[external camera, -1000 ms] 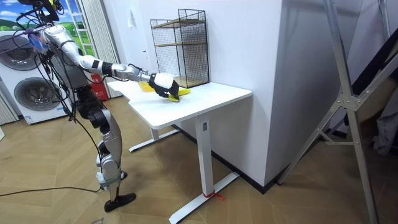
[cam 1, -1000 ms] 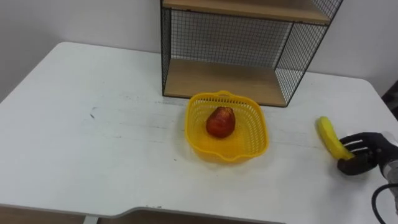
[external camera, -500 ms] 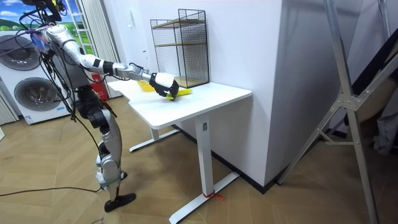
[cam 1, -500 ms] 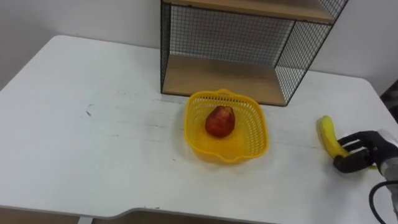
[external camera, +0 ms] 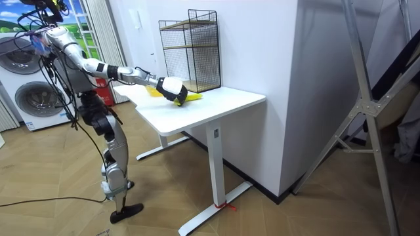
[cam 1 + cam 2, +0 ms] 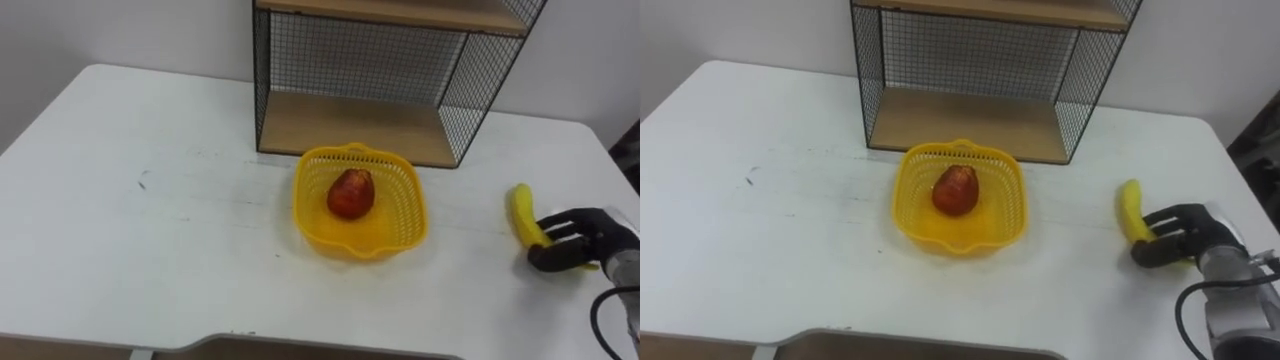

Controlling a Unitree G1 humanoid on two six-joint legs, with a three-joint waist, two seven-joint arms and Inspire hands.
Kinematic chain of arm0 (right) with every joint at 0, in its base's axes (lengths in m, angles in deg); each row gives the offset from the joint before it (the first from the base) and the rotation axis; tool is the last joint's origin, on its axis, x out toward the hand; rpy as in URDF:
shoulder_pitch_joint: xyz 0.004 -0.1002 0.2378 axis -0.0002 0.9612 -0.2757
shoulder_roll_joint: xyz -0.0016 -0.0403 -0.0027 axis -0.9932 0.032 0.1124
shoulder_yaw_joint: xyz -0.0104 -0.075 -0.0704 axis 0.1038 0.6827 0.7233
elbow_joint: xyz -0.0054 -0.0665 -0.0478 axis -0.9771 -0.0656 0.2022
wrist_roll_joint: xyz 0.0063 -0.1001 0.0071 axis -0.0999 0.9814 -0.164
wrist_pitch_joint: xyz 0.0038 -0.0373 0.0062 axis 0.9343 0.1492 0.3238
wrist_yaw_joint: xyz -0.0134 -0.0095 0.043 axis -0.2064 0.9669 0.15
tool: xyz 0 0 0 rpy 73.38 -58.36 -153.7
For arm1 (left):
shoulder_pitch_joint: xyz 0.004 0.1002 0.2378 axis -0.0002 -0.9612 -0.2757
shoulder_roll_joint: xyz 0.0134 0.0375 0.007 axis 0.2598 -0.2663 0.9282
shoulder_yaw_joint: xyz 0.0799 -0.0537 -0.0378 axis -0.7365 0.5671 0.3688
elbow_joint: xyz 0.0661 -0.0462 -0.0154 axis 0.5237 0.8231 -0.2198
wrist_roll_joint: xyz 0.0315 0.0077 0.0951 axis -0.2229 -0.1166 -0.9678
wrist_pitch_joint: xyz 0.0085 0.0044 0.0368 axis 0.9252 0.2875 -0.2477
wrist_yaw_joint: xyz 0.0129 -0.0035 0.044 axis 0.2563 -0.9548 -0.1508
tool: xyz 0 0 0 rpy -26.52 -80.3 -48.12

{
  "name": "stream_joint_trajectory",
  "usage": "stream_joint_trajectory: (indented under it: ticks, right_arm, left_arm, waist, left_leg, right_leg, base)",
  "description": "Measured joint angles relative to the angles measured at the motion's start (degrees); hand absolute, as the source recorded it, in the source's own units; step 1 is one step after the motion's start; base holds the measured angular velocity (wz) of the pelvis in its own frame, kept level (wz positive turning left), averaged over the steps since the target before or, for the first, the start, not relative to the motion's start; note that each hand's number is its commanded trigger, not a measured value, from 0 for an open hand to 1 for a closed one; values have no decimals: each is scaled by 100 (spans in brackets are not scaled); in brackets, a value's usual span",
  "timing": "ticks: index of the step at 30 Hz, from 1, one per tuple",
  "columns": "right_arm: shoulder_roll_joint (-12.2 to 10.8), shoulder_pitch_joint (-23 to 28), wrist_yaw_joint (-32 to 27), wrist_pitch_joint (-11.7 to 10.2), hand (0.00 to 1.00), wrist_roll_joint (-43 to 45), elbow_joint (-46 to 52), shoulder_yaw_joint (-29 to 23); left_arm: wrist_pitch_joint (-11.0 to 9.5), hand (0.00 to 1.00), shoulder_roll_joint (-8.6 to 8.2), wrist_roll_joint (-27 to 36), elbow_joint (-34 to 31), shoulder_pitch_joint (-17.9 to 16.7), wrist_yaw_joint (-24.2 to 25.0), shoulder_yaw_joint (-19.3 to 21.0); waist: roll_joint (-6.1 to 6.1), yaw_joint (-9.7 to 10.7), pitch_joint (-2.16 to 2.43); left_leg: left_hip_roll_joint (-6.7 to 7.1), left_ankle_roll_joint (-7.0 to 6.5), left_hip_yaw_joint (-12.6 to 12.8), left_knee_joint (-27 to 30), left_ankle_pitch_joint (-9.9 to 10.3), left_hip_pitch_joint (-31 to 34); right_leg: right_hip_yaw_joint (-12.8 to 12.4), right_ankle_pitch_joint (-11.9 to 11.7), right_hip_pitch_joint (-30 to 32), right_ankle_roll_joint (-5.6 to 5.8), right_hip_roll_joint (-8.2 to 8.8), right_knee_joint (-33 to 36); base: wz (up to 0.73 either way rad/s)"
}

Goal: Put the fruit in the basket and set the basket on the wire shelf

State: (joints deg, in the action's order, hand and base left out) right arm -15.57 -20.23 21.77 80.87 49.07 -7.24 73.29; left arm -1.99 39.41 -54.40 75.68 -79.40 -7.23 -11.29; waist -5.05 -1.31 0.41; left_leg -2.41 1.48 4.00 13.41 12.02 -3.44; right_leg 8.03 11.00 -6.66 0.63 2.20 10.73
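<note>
A yellow plastic basket (image 6: 304,205) stands mid-table with a red apple (image 6: 350,193) inside it. Just behind it stands the black wire shelf (image 6: 355,125) with wooden boards, its lower board bare. To the right of the basket a yellow banana (image 6: 521,208) lies on the white table. My right hand (image 6: 585,240) comes in from the right edge, its fingers and thumb curled round the banana's near end. In the room view I stand at the table with the right hand (image 5: 169,86) stretched out over it.
The white table (image 6: 150,230) has wide bare room to the left of the basket. Its front edge runs close along the bottom of the eye views. In the room view, washing machines (image 5: 36,98) stand behind me.
My right hand has slid a little left along the table and its thumb and fingers have curled tighter round the banana's near end. Basket and apple have not moved.
</note>
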Motion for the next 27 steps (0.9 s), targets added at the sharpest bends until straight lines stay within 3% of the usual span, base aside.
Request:
stream_joint_trajectory:
  ticks: [3,6,15,27]
  right_arm:
    - [-45,151,154,18,100,-733,653,102]
    - [-175,425,252,59,100,-1774,1298,121]
    - [-553,683,257,70,100,-4121,2231,129]
    - [-605,710,358,61,100,-4533,2723,285]
  left_arm:
    - [-8,0,26,-26,-3,182,32,2]
    - [-7,0,26,-25,-107,224,39,5]
    - [-32,0,11,-22,-335,208,38,10]
    - [-31,0,-125,4,-341,183,38,14]
  waist:
    - [98,81,-39]
    - [182,88,-27]
    - [189,73,-23]
    - [306,85,23]
  left_leg:
    - [2,-3,15,17,-2,85]
    - [-5,-3,40,11,-2,79]
    - [7,-5,56,-71,-3,40]
    - [7,-5,59,-100,-3,-62]
  right_leg:
    - [-9,-5,82,6,4,10]
    - [-16,-4,92,5,6,7]
    - [1,-5,69,8,16,-20]
    - [-3,-4,-45,9,15,-20]
  base:
    - [-2]
    - [-4]
    - [0]
    - [0]
